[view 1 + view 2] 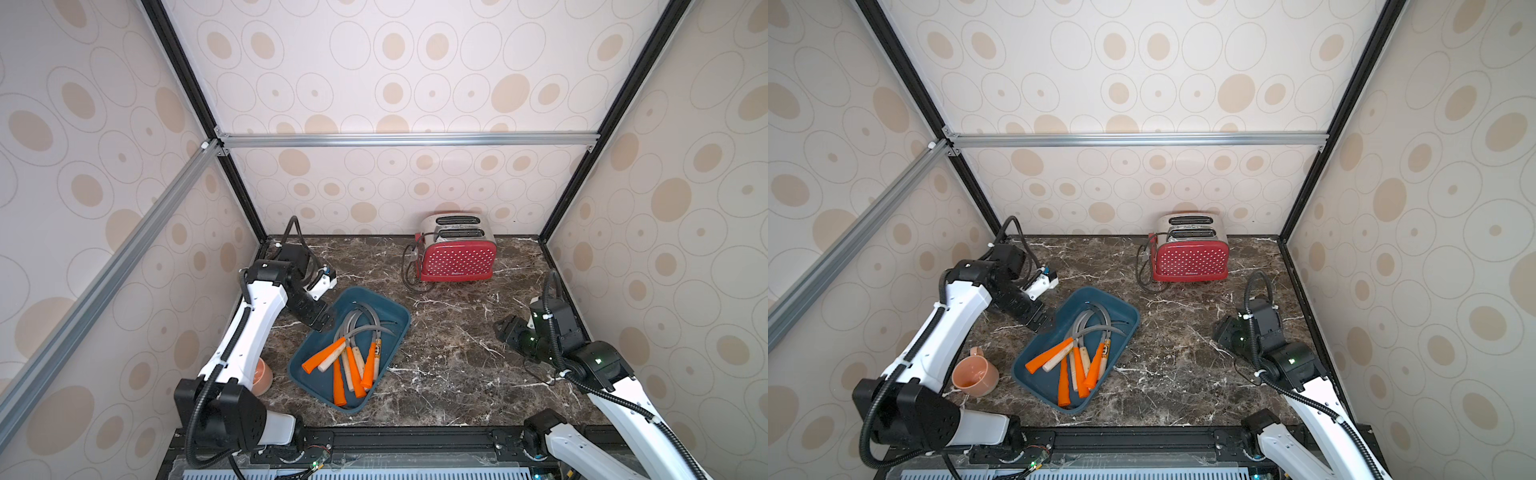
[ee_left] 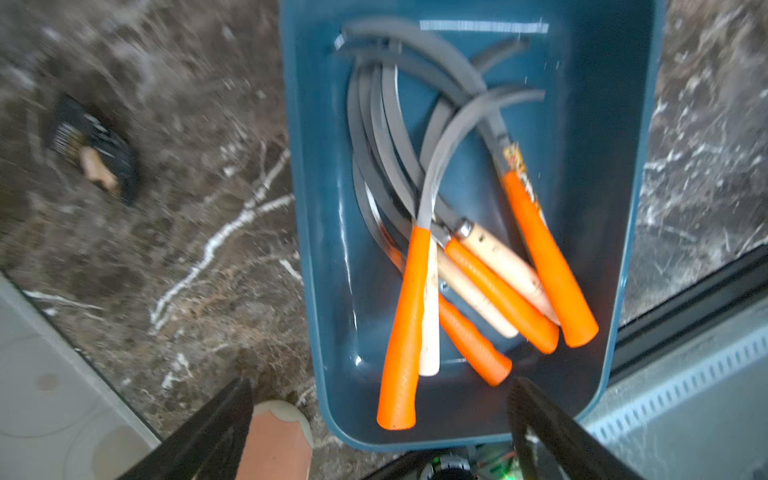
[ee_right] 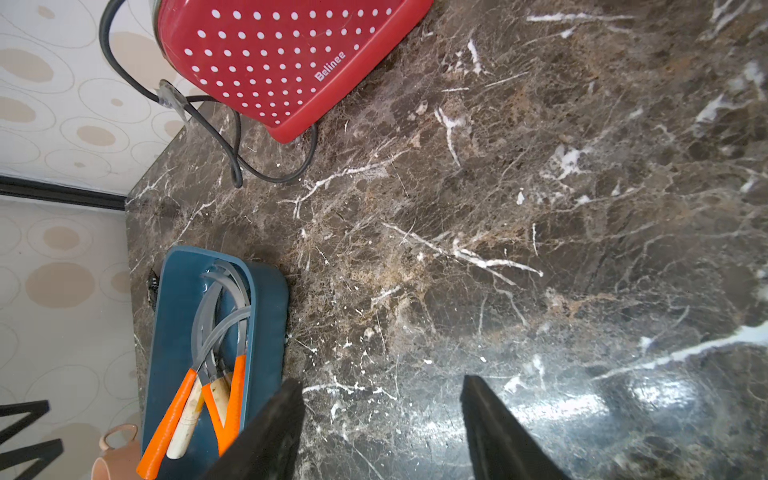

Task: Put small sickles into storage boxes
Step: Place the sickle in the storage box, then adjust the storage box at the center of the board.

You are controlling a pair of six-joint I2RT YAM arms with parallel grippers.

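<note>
Final step judged in hand: small sickles (image 1: 355, 368), apparently 7, lie piled in the storage box (image 1: 374, 299); none is seen on the table (image 1: 457, 353). The left claw (image 1: 326, 320) gapes empty at the box rim; the right claw (image 3: 382, 380), part open, holds nothing. Clear withdrawal is required.

You will find the sickles (image 1: 353, 361) lying flat inside the tray (image 1: 316, 386), piled and crossing one another. Their curved grey blades point to the far end and their handles to the near end: four orange, at least three pale wood. The tray is dark teal, shallow and round-cornered. It sits skewed on the surface (image 1: 457, 353), left of centre.
</note>
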